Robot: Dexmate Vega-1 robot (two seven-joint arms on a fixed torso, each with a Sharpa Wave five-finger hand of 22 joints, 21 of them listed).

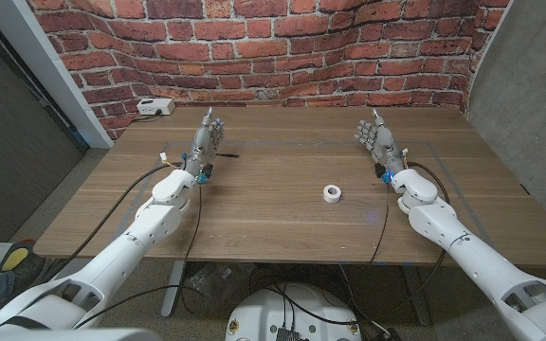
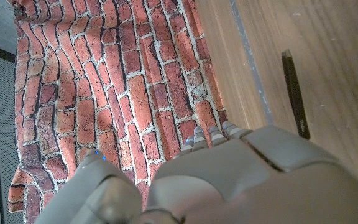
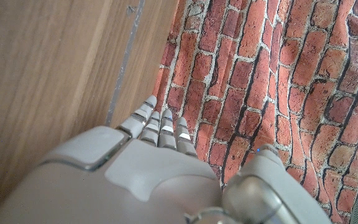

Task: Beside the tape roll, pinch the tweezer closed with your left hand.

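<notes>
Head view: the tape roll [image 1: 332, 193] is seen near the middle of the wooden table [image 1: 273, 227], right of centre. The tweezer [image 1: 227, 153] lies just right of the left hand [image 1: 206, 144], untouched. The left hand and the right hand [image 1: 375, 140] are held upright at the far side, released and grasping nothing.

No readable text, label, brand, number or sign is found in any of the three views. Nothing legible is carried by the tape roll [image 1: 332, 193], the tweezer [image 2: 296, 93], the wooden table [image 1: 282, 227] or the brick wall [image 1: 282, 47].
</notes>
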